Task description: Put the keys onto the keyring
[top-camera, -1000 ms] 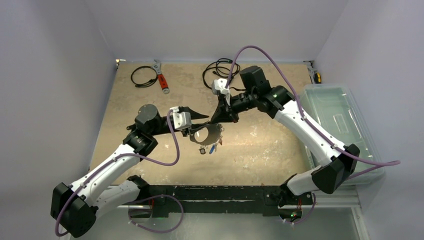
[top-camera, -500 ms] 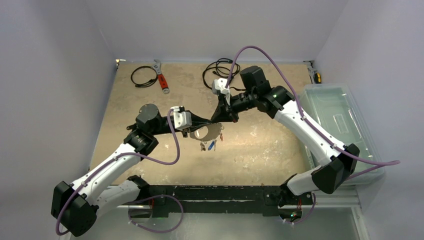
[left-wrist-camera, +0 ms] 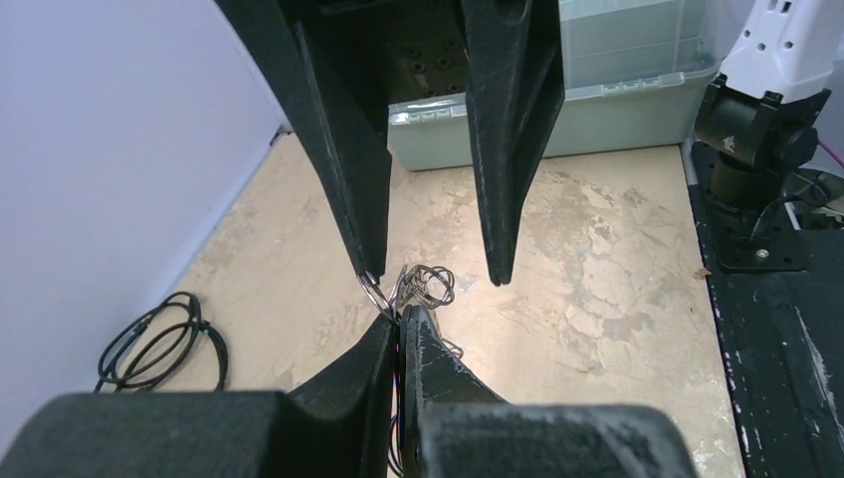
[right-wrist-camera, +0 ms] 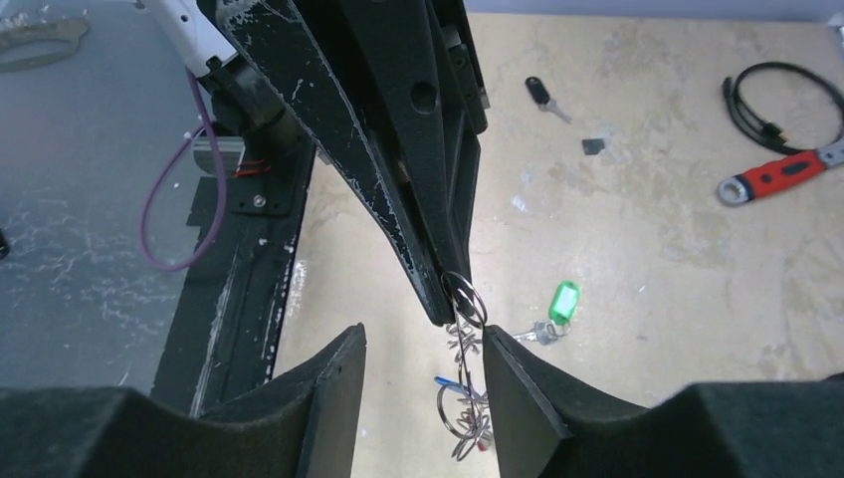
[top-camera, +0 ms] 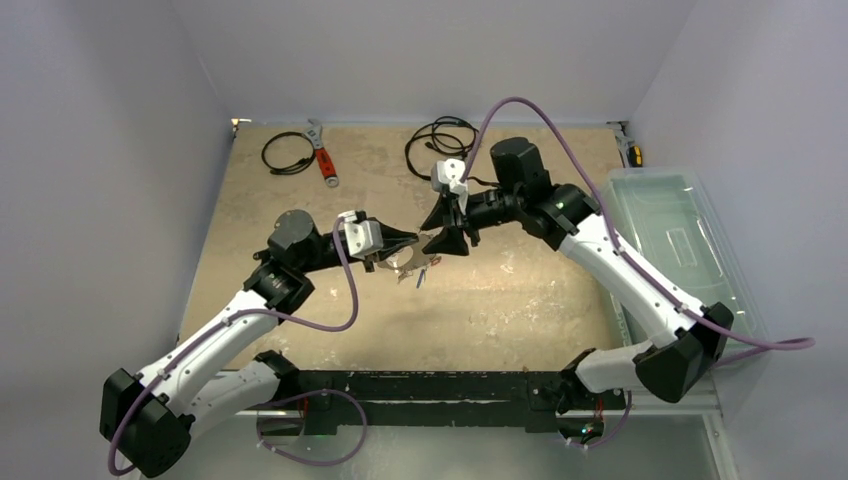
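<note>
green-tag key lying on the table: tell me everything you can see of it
The green-tag key is a small silver metal key joined to a bright green, rounded oblong tag that looks like plastic. It lies flat and loose on the beige table. In the right wrist view the tag is uppermost and the key angles down-left. It sits to the right of the hanging key bunch, apart from it. Only the table touches it. The other views don't show it.
</note>
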You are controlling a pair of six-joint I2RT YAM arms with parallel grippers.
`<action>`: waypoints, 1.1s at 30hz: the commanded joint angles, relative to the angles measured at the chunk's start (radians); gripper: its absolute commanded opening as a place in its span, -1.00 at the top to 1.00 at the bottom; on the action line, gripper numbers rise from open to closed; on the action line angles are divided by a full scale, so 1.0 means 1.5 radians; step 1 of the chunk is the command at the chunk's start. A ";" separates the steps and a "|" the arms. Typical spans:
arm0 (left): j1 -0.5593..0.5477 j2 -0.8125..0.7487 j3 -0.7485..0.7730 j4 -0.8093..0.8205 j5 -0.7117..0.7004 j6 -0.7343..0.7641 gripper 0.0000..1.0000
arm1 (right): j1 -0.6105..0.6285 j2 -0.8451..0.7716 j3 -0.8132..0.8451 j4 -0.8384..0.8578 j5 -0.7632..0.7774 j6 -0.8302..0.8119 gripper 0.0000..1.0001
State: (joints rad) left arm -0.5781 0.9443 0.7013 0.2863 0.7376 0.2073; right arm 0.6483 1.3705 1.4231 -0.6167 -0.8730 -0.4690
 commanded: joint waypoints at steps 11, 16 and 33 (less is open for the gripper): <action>0.000 -0.066 0.022 -0.046 -0.170 0.010 1.00 | 0.002 -0.149 -0.146 0.349 0.262 0.169 -0.23; 0.000 -0.085 0.044 -0.093 -0.382 -0.072 1.00 | 0.002 -0.141 -0.160 0.359 0.296 0.178 -0.23; -0.003 -0.131 0.052 -0.163 -0.499 -0.030 1.00 | 0.002 0.021 -0.188 0.381 0.287 0.298 -0.20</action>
State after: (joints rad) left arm -0.5785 0.7654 0.7578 0.0113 0.0109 0.1417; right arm 0.6491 1.3579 1.1606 -0.1188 -0.4366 -0.0849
